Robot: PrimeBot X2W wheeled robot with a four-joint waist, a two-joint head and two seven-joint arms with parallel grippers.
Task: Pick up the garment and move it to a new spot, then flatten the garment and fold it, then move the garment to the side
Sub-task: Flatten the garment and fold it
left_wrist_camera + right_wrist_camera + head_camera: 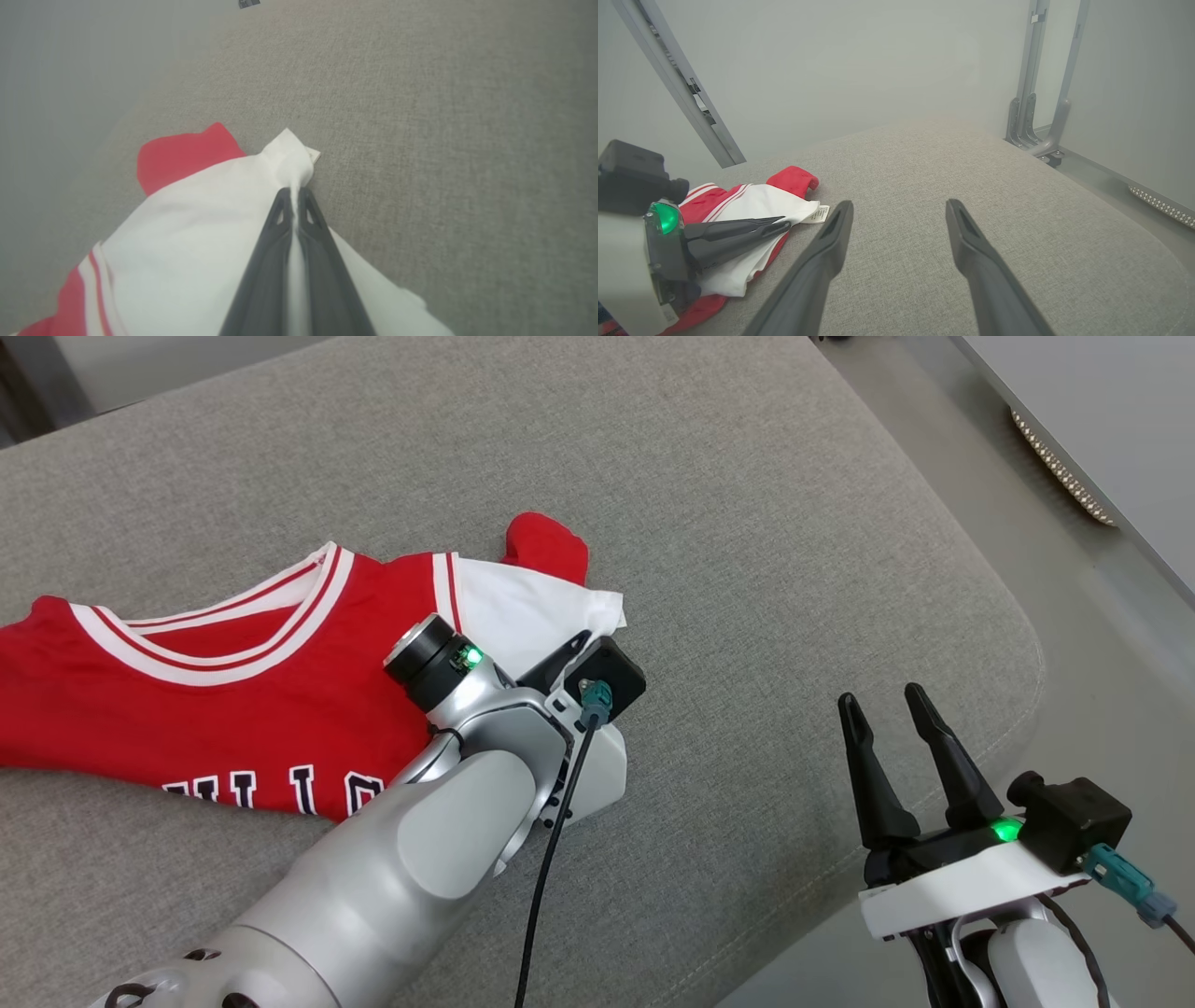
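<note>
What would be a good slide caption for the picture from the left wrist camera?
Left gripper pinches the white corner of a red-and-white jersey lying on a grey cushion.

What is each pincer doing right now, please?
Left pincer: closed on a white edge of the garment.
Right pincer: open, holding nothing.

Looks like a test lab rather than a home: bare pale walls, metal rails standing against them, smooth grey floor, one grey upholstered pad for a bench.
</note>
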